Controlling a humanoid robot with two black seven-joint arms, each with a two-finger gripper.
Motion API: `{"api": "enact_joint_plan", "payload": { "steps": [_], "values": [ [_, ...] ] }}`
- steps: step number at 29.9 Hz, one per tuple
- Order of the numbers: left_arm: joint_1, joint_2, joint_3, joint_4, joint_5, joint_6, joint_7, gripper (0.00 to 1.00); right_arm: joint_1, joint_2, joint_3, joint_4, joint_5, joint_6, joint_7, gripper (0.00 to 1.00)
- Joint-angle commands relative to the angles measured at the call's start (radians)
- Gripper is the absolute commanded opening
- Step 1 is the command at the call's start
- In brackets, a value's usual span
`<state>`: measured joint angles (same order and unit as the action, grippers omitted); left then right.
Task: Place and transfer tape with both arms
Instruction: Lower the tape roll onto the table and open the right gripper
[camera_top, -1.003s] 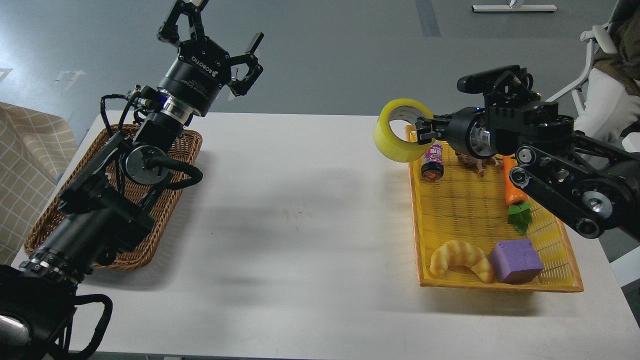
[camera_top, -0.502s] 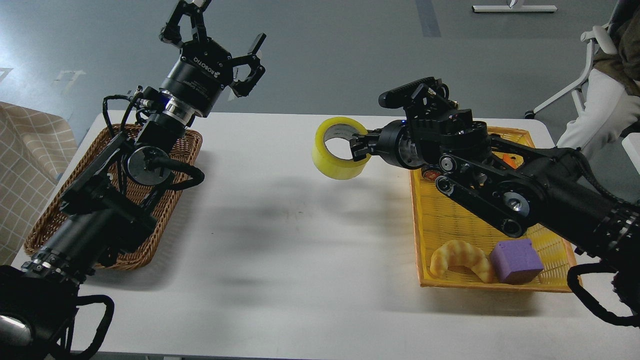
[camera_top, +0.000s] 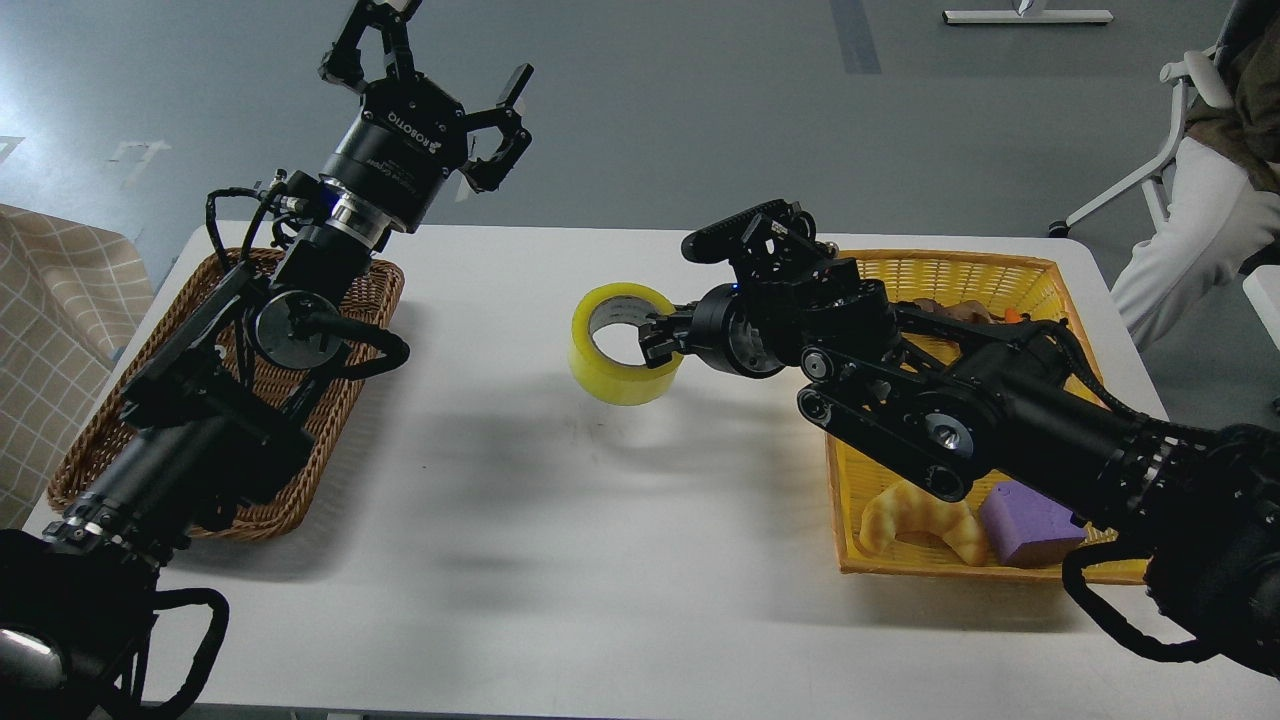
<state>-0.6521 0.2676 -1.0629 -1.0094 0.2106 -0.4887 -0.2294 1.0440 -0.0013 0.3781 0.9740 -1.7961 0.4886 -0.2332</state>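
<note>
1. Jaws on my right arm are clenched on the tape (camera_top: 622, 343), pinching its near wall with one finger inside the grey core; the right gripper (camera_top: 660, 340) points left across the tabletop (camera_top: 560, 560).
2. Ahead of those jaws, the tape hangs tilted above the bare middle of the tabletop, apparently not yet touching it.
3. Jaws on my left arm stand spread and empty; the left gripper (camera_top: 425, 75) is raised well apart from the tape, up and to the left of it.
4. Behind my right jaws sits the yellow basket (camera_top: 1040, 272); under my left arm sits the wicker basket (camera_top: 375, 300).
5. Risk, as I judge it: the pinch grips only one wall, so the roll could swivel or slip out.
6. If released tilted, the roll may land on edge and roll away from both jaws.
</note>
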Motion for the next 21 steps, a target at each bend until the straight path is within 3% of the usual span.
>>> {"api": "enact_joint_plan", "payload": {
  "steps": [1,21],
  "values": [
    [0.000,-0.001,0.000,0.000,0.000,0.000,-0.001,0.98,-0.001,0.001,-0.007,-0.014,0.000,0.000,0.000,0.00],
    [0.000,-0.007,-0.002,-0.003,0.000,0.000,-0.001,0.98,-0.019,0.001,-0.030,-0.032,-0.003,0.000,0.000,0.00]
  ]
}}
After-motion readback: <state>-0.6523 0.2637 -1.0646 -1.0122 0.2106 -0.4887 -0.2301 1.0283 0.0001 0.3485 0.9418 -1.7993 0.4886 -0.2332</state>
